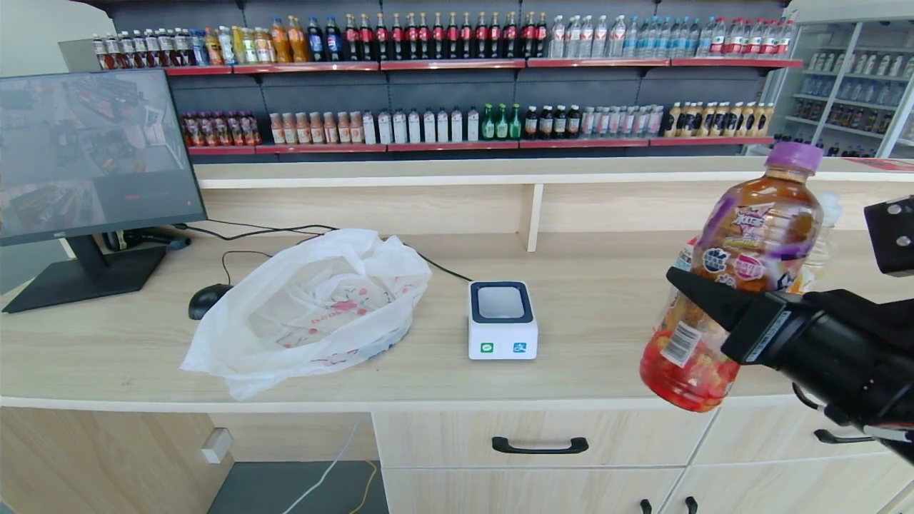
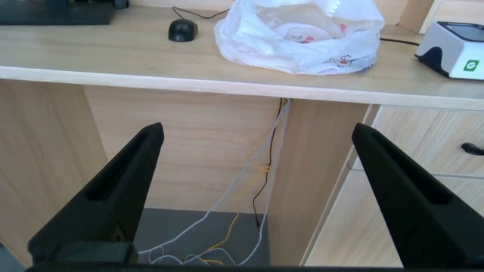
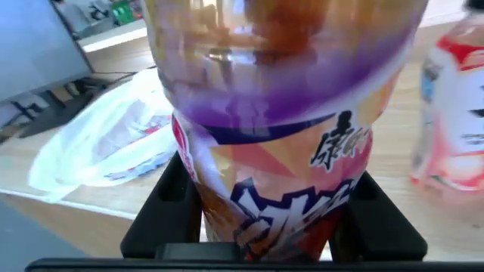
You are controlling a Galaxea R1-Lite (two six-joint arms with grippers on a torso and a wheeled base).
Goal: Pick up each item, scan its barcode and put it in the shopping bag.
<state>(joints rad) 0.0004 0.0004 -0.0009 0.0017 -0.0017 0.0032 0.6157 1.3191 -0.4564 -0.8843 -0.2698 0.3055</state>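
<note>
Right gripper (image 1: 714, 303): clamped around mid-body of drink bottle (image 1: 750, 264), one finger on each side of the label. Left gripper (image 2: 257, 136): released, fingers spread wide, hanging low in front of the counter (image 1: 593, 285), facing the cables (image 2: 257, 189) underneath.

Around: white scanner (image 1: 503, 320) with dark-framed window on top, mid-counter, between bottle and shopping bag (image 1: 314, 307). Black mouse (image 1: 207, 300) just beside the bag's left edge, cable running back toward the monitor (image 1: 86, 157) at far left. Second bottle (image 3: 454, 128), red-and-white label, upright on the counter behind the held one. Shelves of drinks (image 1: 457, 43) along the back wall.

Bottle: purple cap, amber liquid, label purple and orange turning red toward the base, white barcode patch low on the side toward the head camera. Held in the air over the counter's right front, tilted, cap up and away, base down toward the front edge. Well apart from scanner and bag.

Bag: thin white plastic with red print, slumped on the counter left of the scanner. Contents: cannot tell through the plastic.
</note>
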